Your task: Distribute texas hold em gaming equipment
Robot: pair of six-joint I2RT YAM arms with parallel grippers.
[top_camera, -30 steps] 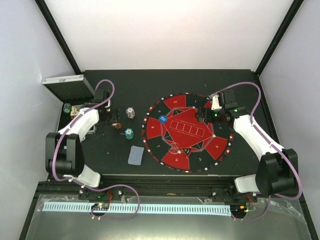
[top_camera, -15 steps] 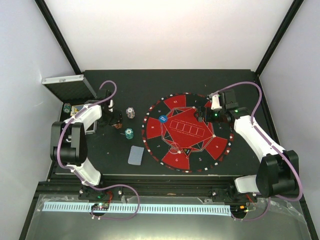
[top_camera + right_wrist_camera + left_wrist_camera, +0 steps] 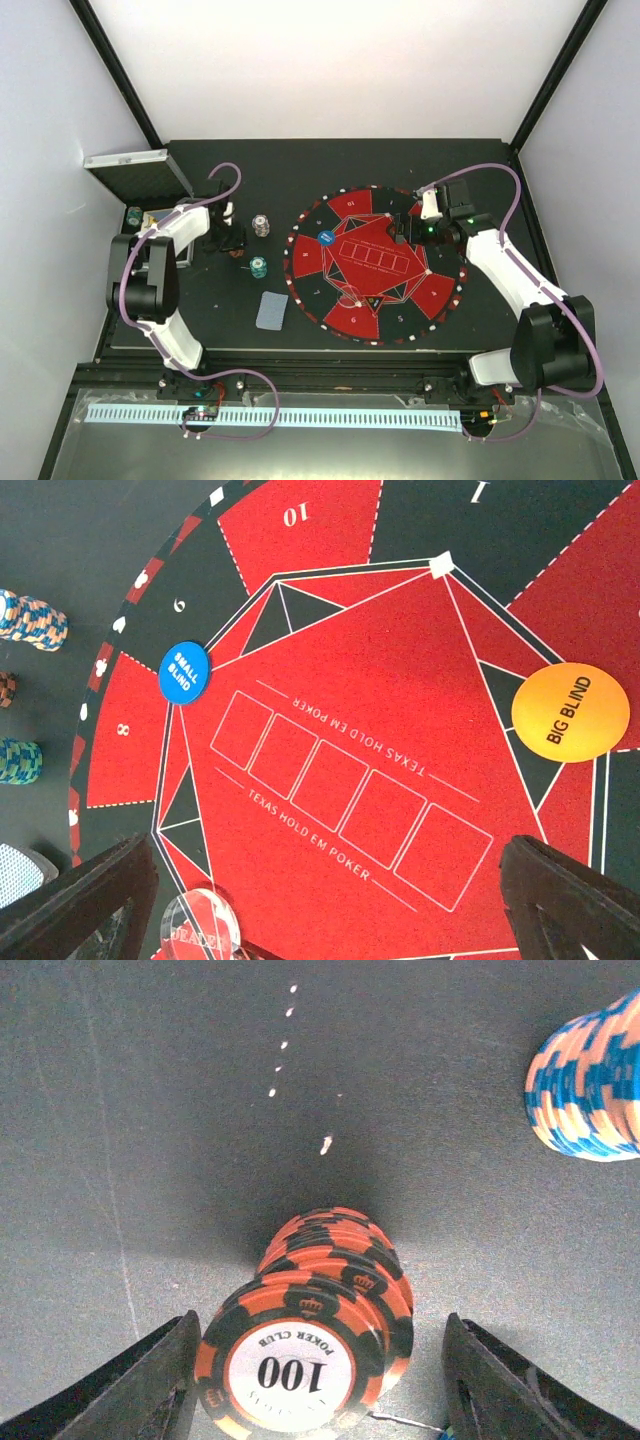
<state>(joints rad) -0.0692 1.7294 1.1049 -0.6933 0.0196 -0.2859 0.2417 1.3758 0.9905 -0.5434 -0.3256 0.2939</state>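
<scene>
Fingers [image 3: 140, 1390] of our left gripper [image 3: 320, 1335] stand partly open on either side of the orange chip stack [image 3: 335, 1245]. One finger is right at its edge and a gap shows at the other, so we see no grip yet. That stack sits on the black table [image 3: 150, 1110], left of the mat [image 3: 437, 292], near a blue-edged stack [image 3: 590, 1080]. Our right gripper [image 3: 330, 845] hangs wide open above the mat and holds nothing. On the mat lie the small blind disc [image 3: 186, 673], big blind disc [image 3: 570, 710] and clear dealer disc [image 3: 200, 925]. A deck of cards lies just beside the mat's near-left rim.
</scene>
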